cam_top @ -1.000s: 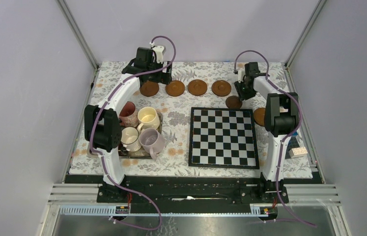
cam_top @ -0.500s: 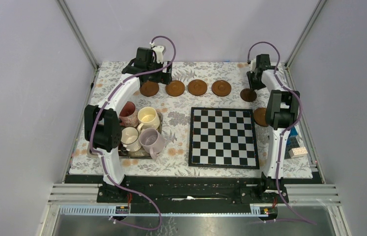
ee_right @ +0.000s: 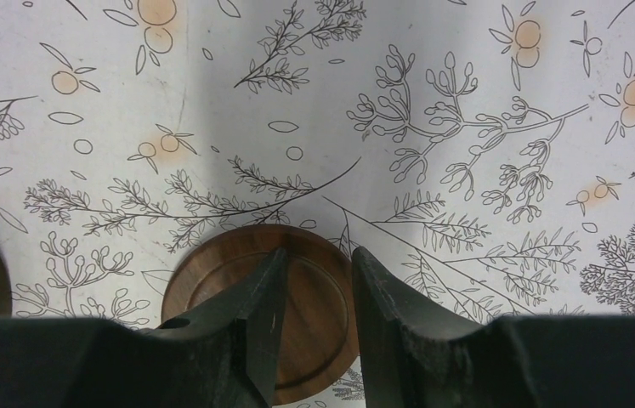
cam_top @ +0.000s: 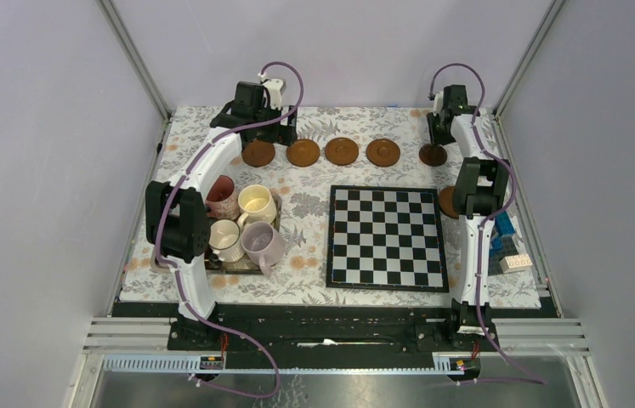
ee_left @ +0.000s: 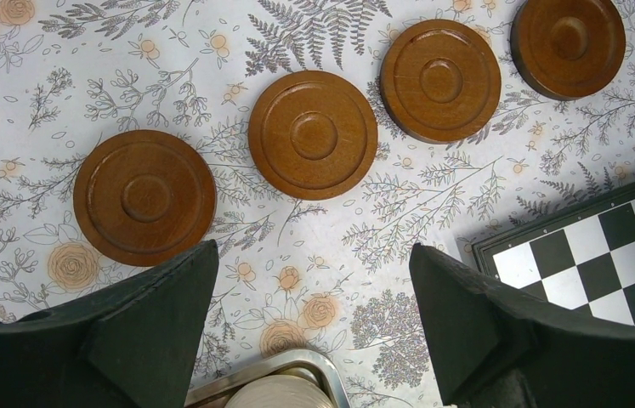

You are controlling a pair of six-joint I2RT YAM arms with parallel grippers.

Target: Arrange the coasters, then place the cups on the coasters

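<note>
Four dark-brown coasters [cam_top: 258,154] [cam_top: 303,153] [cam_top: 342,151] [cam_top: 382,152] lie in a row along the back. A fifth coaster [cam_top: 433,155] [ee_right: 318,327] sits right of them under my right gripper [cam_top: 439,138] [ee_right: 318,255]. Its jaws stand narrow, one finger over the disc's middle and the other at its right rim. A sixth coaster [cam_top: 447,202] shows partly behind the right arm. My left gripper [cam_top: 284,134] [ee_left: 314,280] hangs wide open and holds nothing, near the leftmost coaster [ee_left: 144,196]. The pink [cam_top: 223,197], cream-yellow [cam_top: 257,202], white [cam_top: 226,238] and lilac [cam_top: 261,241] cups stand together at the left.
The four cups stand in a metal tray [cam_top: 241,270] whose corner [ee_left: 297,365] shows below the left fingers. A chessboard [cam_top: 386,236] [ee_left: 603,246] lies at centre right. Small toy blocks [cam_top: 513,262] sit by the right arm's base.
My right gripper has moved back and to the right, taking the fifth coaster from beside the chessboard's far corner into line with the row. The left arm has stayed put.
</note>
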